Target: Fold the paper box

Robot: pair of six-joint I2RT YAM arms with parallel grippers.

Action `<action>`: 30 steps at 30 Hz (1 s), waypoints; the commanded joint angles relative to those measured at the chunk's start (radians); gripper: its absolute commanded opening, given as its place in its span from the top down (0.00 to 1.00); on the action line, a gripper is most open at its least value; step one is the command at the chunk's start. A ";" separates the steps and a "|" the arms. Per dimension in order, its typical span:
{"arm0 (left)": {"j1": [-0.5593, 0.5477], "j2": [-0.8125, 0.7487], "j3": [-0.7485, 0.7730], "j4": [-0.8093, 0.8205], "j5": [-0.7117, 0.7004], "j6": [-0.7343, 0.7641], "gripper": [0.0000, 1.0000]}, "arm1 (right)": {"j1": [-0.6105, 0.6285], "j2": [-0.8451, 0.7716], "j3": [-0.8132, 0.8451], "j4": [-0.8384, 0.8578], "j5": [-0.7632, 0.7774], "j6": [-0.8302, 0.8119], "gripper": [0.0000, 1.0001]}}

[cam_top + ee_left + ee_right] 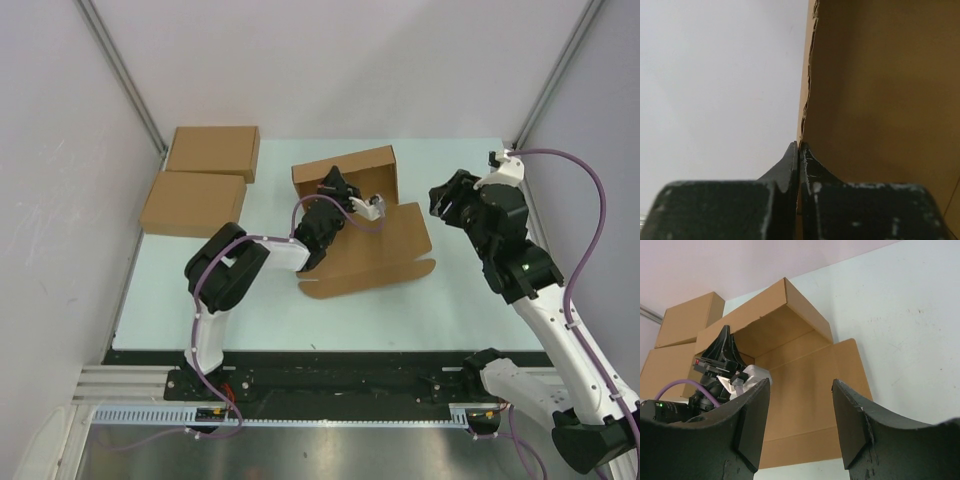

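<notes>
Pinching a wall of the paper box (880, 100) — clear only from its wrist — the left gripper (798, 150) is closed; the right gripper (801, 387) gapes empty.

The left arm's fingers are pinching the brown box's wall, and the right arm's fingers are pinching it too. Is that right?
Not quite. The left fingers do pinch the paper box wall, but the right fingers are open and hold nothing. The right wrist view shows the gap between them.

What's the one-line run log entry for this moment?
left gripper: shut on upright wall of paper box | right gripper: open, holding nothing | state: partly folded, front panel flat
</notes>
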 commanded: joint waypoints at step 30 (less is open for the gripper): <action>0.022 -0.494 0.133 -1.129 -0.104 -2.133 1.00 | -0.043 -0.126 0.307 -0.057 -0.083 0.006 0.39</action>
